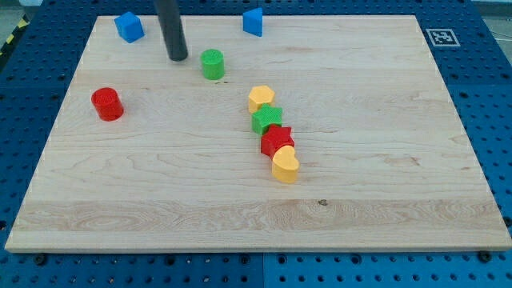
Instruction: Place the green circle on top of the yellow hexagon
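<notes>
The green circle (212, 64) stands on the wooden board (160, 184) near the view's top, left of centre. The yellow hexagon (261, 98) lies to its lower right, about a block's width or so away. My tip (178, 58) is on the board just left of the green circle, a small gap between them. The rod rises out of the view's top.
Below the yellow hexagon a chain of touching blocks runs down: a green star (266, 120), a red star (277, 141), a yellow heart (285, 166). A red circle (107, 104) sits at the left. A blue cube (128, 26) and a blue block (253, 22) sit at the top edge.
</notes>
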Controlling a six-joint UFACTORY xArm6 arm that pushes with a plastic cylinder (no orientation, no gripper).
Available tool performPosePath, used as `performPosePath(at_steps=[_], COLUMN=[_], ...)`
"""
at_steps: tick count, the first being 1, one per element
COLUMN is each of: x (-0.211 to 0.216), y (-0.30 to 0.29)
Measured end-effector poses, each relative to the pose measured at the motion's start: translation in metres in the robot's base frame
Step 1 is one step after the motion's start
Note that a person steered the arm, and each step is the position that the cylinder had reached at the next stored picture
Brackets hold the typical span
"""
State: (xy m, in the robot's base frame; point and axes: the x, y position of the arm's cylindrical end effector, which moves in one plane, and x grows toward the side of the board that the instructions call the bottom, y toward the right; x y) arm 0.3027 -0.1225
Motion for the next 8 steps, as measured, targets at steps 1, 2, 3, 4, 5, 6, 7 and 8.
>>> performPosePath(at_steps=[1,2,3,4,5,6,7,8], x=[0.005,0.022,0.025,0.043,0.043,0.042,0.041,0.030], y=[0.026,0.028,0.008,0.011,0.036,0.060,0.070,0.066])
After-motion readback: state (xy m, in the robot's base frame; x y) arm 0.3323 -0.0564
